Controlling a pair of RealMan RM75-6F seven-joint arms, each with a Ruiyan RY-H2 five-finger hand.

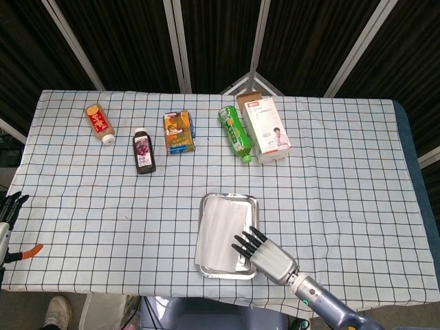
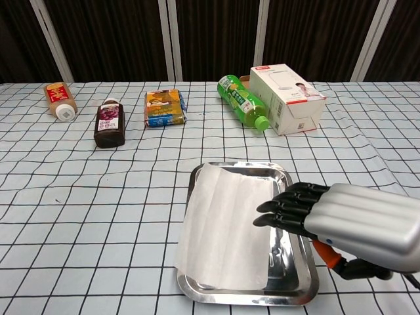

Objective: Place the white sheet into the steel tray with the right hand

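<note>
White sheet [image 1: 220, 229] lies flat in the steel tray [image 1: 247, 200], covering its left part, with the sheet's left edge hanging over the tray's rim onto the bench [image 1: 344, 179]. Seen from the head view, the left hand [image 1: 8, 213] sits at the far left edge of the bench, fingers apart and holding nothing; the chest view does not show it. The right hand [image 2: 328, 215] shows large in the chest view, hovering over the tray's right side with its dark fingers [image 2: 289, 205] stretched out side by side toward the sheet, holding nothing. The fingertips do not touch the paper.

Along the far side of the bench, left to right, lie an orange juice bottle [image 1: 98, 122], a dark bottle [image 1: 143, 152], a small colourful carton [image 1: 179, 131], a green bottle [image 1: 236, 132] and a white box [image 1: 265, 128], all well apart from the tray. The green bottle lies just beside the box.

A checked cloth of thin dark lines on white covers the bench. The tray is a shiny rounded rectangle.
</note>
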